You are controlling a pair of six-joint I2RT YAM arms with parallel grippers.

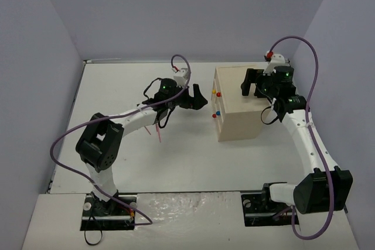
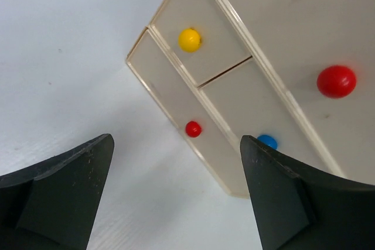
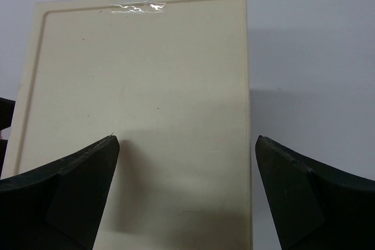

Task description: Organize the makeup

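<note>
– Just off the drawer box's [image 1: 240,106] knobbed front, I have the left gripper [image 1: 202,98] spread wide, nothing between its fingers [image 2: 64,191]. Every drawer looks closed.

– And what needs organizing?

– All I can find is two thin pink pencils [image 1: 157,135] lying on the table [image 1: 193,162]. They're well clear of the box on its knob side, under my left forearm [image 1: 137,118]. No other cosmetics show.

– The right gripper [image 1: 252,89]?

– Over the box's top, toward its back edge, likewise spread and holding nothing. I can't tell whether it touches the top.

– What worries you?

– The yellow knob [image 2: 190,40] is small. If I close off-centre on it, I could slip off and shove the whole box along instead of drawing a drawer out. Unbraced, the box may slide or twist. Swinging my left forearm low could also sweep those pencils away across the table.
</note>
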